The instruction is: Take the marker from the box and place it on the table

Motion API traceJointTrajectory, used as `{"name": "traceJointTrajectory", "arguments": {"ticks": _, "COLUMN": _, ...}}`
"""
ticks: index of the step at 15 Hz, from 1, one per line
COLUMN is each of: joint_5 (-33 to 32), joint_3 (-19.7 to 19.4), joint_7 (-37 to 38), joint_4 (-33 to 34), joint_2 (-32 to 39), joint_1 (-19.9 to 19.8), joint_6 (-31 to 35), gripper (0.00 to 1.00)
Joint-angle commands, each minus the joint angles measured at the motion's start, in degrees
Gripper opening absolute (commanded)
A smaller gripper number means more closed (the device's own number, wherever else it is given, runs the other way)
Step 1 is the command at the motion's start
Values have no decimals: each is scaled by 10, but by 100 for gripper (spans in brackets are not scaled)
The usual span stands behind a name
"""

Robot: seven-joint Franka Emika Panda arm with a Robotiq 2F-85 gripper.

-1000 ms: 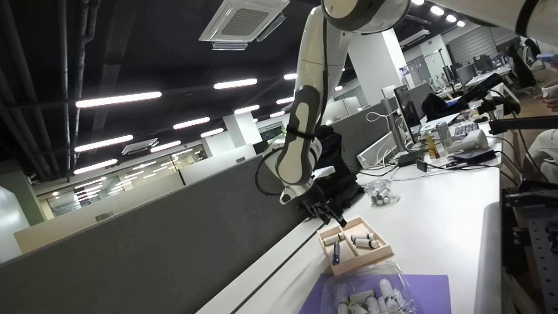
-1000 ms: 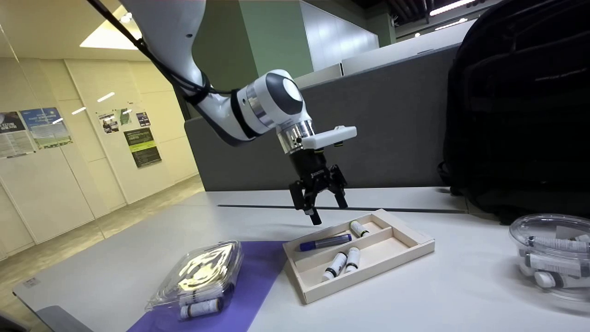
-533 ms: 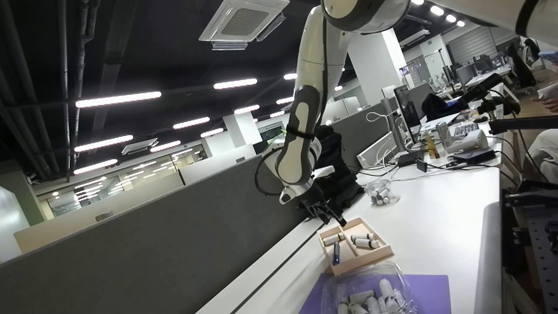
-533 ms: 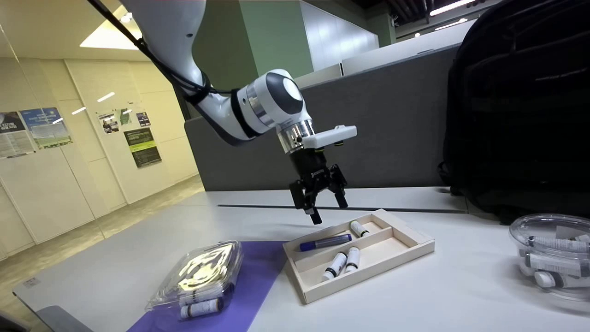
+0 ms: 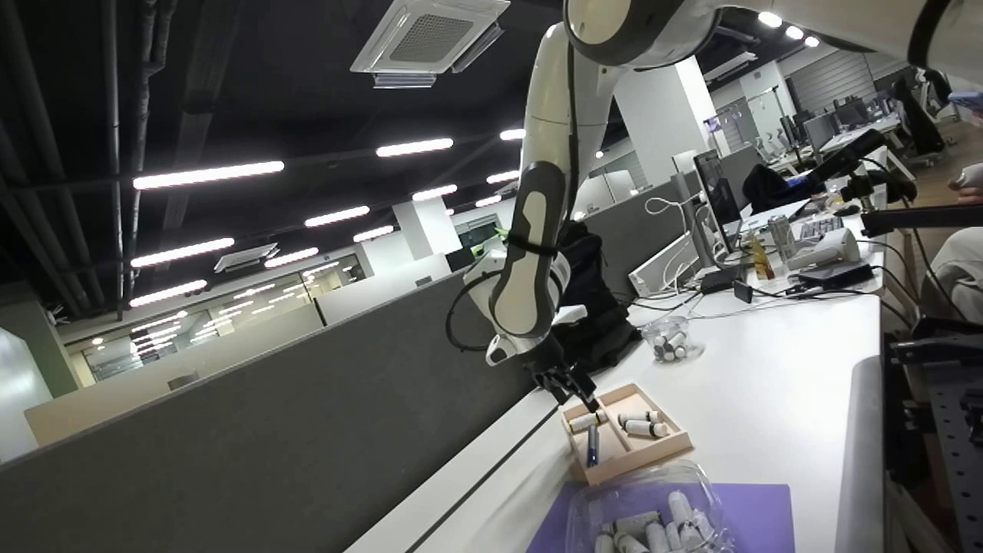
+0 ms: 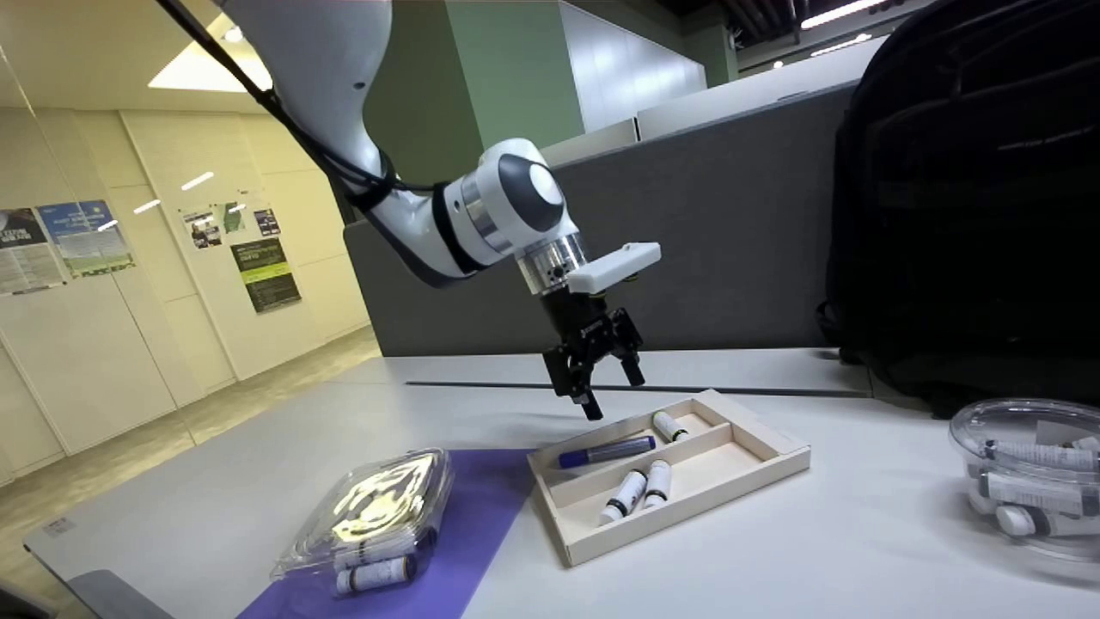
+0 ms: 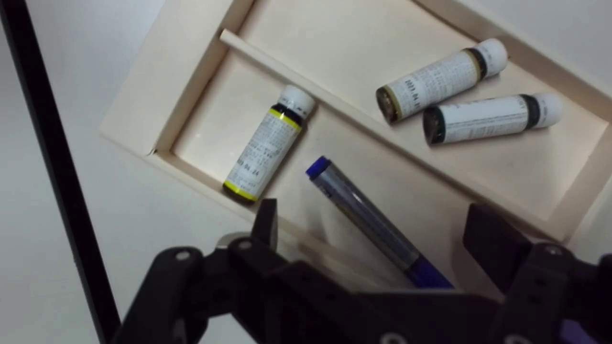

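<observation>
The marker, grey with a blue cap and blue end, lies in one compartment of the light wooden box; it shows in both exterior views (image 5: 593,446) (image 6: 608,451) and the wrist view (image 7: 366,215). The box (image 6: 687,507) sits on the white table (image 6: 773,550). My gripper (image 6: 614,397) is open and empty, above the box's far long side, apart from the marker. In the wrist view, the spread fingers (image 7: 373,217) lie on either side of the marker in the picture; its capped end is partly hidden behind the gripper.
A small bottle (image 7: 267,145) shares the marker's compartment. Two bottles (image 7: 490,119) lie beyond the divider. A clear container of bottles (image 6: 369,516) stands on a purple mat (image 6: 490,481). A clear tub (image 6: 1031,481), a black backpack (image 6: 962,215) and a grey partition (image 6: 730,232) stand nearby.
The arm has dipped and tilted slightly. In an exterior view the gripper has shifted a little left and down. The gripper stays open, and the marker and box have not moved.
</observation>
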Motion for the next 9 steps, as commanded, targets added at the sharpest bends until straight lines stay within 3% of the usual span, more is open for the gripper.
{"name": "traceJointTrajectory", "arguments": {"ticks": 1, "joint_5": -2, "joint_3": -4, "joint_7": 20, "joint_4": -1, "joint_2": 24, "joint_1": 7, "joint_6": 66, "gripper": 100}}
{"name": "traceJointTrajectory", "arguments": {"ticks": 9, "joint_5": 1, "joint_3": -12, "joint_7": 56, "joint_4": -90, "joint_2": -12, "joint_1": 11, "joint_6": 151, "gripper": 100}}
